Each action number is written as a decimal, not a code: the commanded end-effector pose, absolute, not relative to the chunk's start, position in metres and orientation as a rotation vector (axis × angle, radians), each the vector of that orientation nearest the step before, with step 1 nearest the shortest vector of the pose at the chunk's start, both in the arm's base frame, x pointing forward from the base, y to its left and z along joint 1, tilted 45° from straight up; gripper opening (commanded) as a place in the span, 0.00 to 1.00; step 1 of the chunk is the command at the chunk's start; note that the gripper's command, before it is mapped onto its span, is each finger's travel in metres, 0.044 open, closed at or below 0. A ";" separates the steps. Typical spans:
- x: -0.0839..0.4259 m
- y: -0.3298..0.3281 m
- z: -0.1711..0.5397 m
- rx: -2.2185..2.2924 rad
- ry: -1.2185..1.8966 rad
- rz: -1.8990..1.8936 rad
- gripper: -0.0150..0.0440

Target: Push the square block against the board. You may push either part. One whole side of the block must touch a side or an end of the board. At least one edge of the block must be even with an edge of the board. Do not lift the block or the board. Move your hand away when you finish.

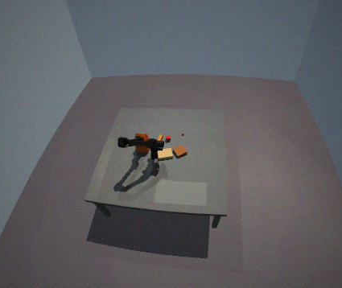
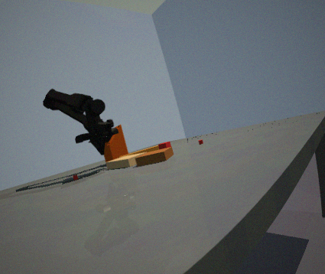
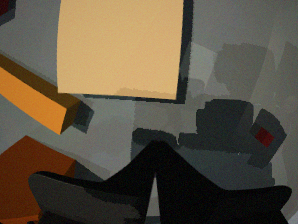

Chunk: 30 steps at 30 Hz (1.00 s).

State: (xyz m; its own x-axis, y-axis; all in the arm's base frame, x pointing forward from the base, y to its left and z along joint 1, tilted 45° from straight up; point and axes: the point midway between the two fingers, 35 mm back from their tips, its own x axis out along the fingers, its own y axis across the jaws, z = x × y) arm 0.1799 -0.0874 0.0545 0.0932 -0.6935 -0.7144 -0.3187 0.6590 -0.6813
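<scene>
The square block (image 1: 179,151) (image 2: 154,157), orange-brown, lies flat, turned relative to the pale tan board (image 1: 165,154) (image 2: 121,162) (image 3: 120,47). In the top view one block corner is at or very near the board's right side. From there a wedge-shaped gap widens toward the front; whether the corner touches is too small to tell. The block is out of the wrist view. My gripper (image 1: 154,158) (image 2: 102,153) (image 3: 157,146) is shut and empty, at the board's left end, apart from it and well above the table.
An orange bar (image 1: 160,137) (image 3: 37,95) lies behind the board. A red cube (image 1: 168,138) (image 2: 165,145) is behind the board and block. A small red piece (image 1: 183,134) (image 2: 200,141) lies farther back; another (image 1: 155,170) (image 2: 76,177) (image 3: 264,136) lies in front of the gripper. The orange base (image 1: 142,149) stands left.
</scene>
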 end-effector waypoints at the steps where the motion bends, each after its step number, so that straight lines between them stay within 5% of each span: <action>1: 0.178 -0.089 0.053 -0.903 1.508 -0.323 0.25; 30: 0.194 -0.123 0.014 -0.921 1.513 -0.309 0.25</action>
